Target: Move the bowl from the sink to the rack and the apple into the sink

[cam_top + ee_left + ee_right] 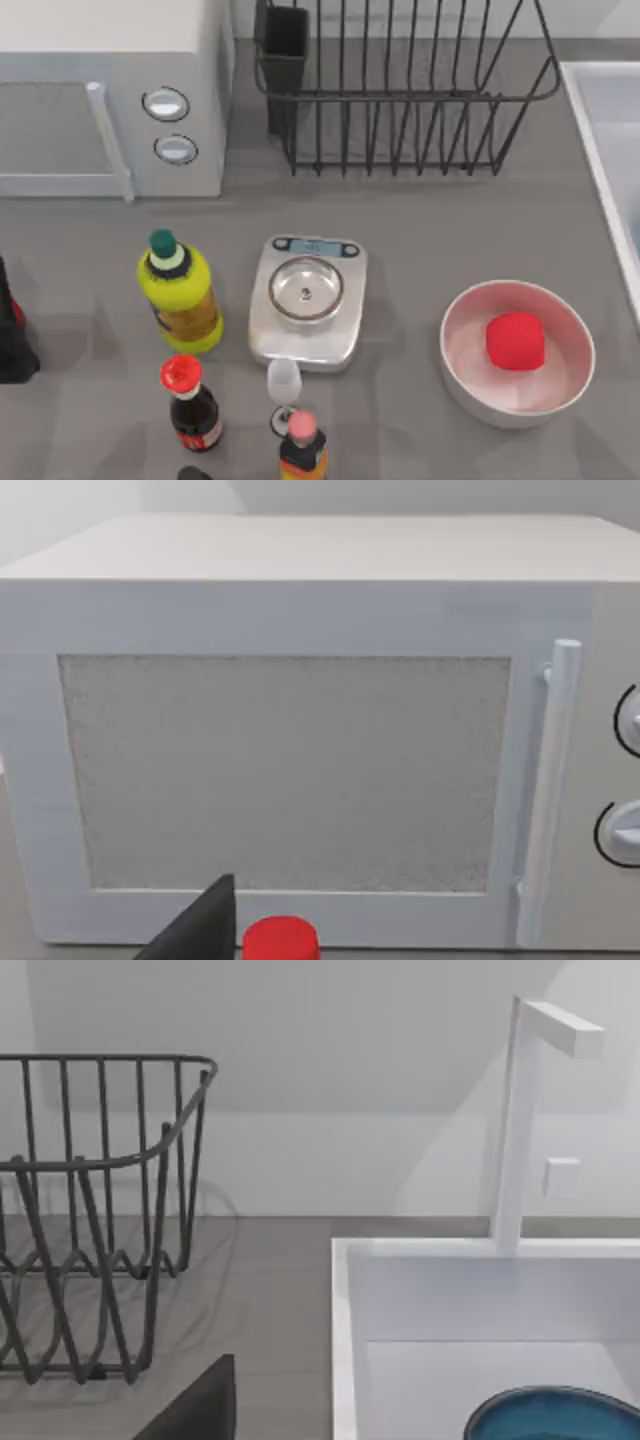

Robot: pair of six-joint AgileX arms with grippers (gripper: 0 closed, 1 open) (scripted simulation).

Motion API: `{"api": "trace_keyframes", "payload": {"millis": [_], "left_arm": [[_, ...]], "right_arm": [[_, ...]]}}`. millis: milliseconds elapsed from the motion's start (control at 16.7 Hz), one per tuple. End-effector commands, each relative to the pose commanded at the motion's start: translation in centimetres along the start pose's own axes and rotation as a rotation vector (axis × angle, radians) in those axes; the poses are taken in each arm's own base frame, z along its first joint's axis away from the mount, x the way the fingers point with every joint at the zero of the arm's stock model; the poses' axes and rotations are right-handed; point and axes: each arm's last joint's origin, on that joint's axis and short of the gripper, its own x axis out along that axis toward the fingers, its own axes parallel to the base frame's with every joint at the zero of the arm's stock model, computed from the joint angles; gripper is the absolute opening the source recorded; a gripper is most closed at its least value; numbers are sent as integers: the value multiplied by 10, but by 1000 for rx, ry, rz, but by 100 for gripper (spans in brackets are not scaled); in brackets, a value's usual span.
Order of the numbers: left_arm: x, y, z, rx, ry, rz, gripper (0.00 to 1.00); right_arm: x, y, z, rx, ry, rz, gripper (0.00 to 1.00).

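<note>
Four bottles (180,290) stand nearest, one apple (515,340) in one white bowl (470,375); tool states cannot be told.

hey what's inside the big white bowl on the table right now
The red apple sits inside the white bowl, on the table's right side. Whatever lies beneath the apple is covered; the rest of the bowl's inside looks bare.

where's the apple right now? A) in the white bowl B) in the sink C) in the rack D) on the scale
A: the apple sits inside the white bowl on the table, right of the scale, apart from the sink and the rack.
</note>
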Motion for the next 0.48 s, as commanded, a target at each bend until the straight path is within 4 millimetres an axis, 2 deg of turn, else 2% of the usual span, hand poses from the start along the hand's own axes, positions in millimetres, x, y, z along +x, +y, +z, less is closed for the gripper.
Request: {"api": "trace_keyframes", "payload": {"millis": [240, 480], "left_arm": [[0, 0, 0, 0, 0, 0, 100], [0, 0, 0, 0, 0, 0, 100]], "right_arm": [[0, 0, 5, -4, 16, -4, 100], [5, -3, 37, -27, 114, -26, 100]]}}
